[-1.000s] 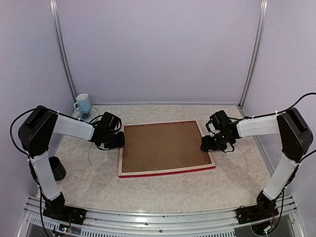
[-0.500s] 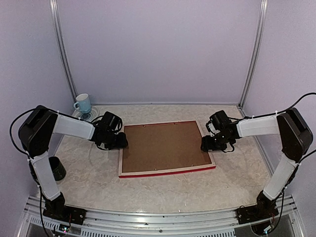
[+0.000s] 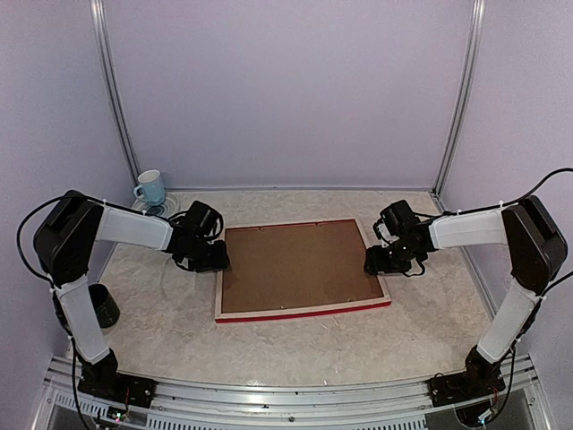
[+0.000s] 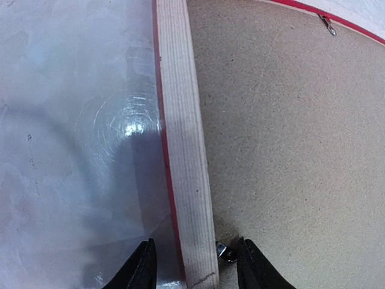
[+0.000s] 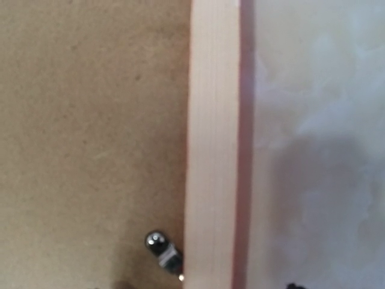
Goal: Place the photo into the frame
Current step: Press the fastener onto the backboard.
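The frame point(image 3: 304, 313) lies face down in the middle of the table, pale wood back up and red outer edge showing. A brown backing board point(image 3: 295, 264) fills its opening. The photo is hidden. My left gripper point(image 3: 213, 260) is at the frame's left bar point(image 4: 183, 150), open. Its fingers point(image 4: 144, 268) stand either side of that bar, beside a small metal clip point(image 4: 224, 251). My right gripper point(image 3: 376, 262) hangs over the right bar point(image 5: 210, 150), open, with only its dark tips showing at the bottom edge of the right wrist view. A turn clip point(image 5: 161, 247) lies on the board there.
A blue mug point(image 3: 150, 187) stands in the back left corner. A dark cup point(image 3: 103, 305) sits by the left arm's lower link. Lilac walls enclose the table on three sides, and a metal rail point(image 3: 286, 394) runs along the near edge.
The left gripper's jaws have spread apart from nearly shut, and it has shifted slightly toward the frame's left bar. The right arm and the frame have not moved.
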You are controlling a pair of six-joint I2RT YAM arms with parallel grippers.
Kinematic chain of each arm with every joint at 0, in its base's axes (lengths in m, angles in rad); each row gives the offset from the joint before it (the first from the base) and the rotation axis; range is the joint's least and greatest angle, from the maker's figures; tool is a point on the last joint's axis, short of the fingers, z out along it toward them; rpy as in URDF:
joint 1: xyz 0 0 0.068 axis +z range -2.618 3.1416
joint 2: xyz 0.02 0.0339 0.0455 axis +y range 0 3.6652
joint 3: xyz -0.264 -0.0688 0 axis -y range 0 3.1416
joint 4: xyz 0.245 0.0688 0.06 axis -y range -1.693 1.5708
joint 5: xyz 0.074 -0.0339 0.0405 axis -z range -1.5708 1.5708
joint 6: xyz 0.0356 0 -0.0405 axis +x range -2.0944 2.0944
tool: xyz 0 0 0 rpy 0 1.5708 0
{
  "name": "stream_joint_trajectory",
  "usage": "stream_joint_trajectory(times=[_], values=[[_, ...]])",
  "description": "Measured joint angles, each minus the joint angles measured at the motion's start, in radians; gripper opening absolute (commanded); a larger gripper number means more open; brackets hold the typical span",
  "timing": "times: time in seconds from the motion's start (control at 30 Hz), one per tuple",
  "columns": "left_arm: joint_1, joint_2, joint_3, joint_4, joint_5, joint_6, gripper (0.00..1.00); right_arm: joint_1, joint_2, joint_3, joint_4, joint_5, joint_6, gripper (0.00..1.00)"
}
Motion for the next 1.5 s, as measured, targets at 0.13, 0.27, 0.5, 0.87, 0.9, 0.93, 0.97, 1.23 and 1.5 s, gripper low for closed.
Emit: stream_joint_trajectory(times=[0.13, 0.27, 0.5, 0.87, 0.9, 0.93, 0.97, 1.23, 1.5], values=[[0.001, 0.003, 0.010, -0.013, -0.005, -0.009, 0.46, 0.000, 0.000, -0.005, 0.005, 0.000, 0.000, 0.66], [0.003, 0.006, 0.015, -0.019, -0.006, -0.017, 0.46, 0.000, 0.000, -0.012, 0.008, 0.000, 0.000, 0.66], [0.015, 0.024, 0.044, -0.035, -0.012, -0.039, 0.48, 0.000, 0.000, -0.013, 0.009, -0.014, 0.000, 0.65], [0.019, 0.049, 0.101, -0.113, 0.005, -0.126, 0.37, 0.000, 0.000, -0.013, 0.013, -0.038, 0.000, 0.65], [0.018, 0.053, 0.109, -0.120, 0.011, -0.137, 0.33, 0.000, 0.000, -0.013, 0.013, -0.039, 0.000, 0.64], [0.016, 0.058, 0.116, -0.123, 0.016, -0.145, 0.31, 0.000, 0.000, -0.013, 0.013, -0.042, 0.001, 0.64], [0.013, 0.061, 0.122, -0.127, 0.021, -0.151, 0.31, 0.000, 0.000, -0.013, 0.013, -0.044, 0.000, 0.64], [-0.002, 0.072, 0.160, -0.188, 0.026, -0.180, 0.31, 0.000, 0.000, -0.013, 0.015, -0.053, 0.001, 0.64], [-0.012, 0.071, 0.176, -0.241, 0.023, -0.190, 0.31, 0.000, 0.000, -0.014, 0.016, -0.058, 0.001, 0.64]])
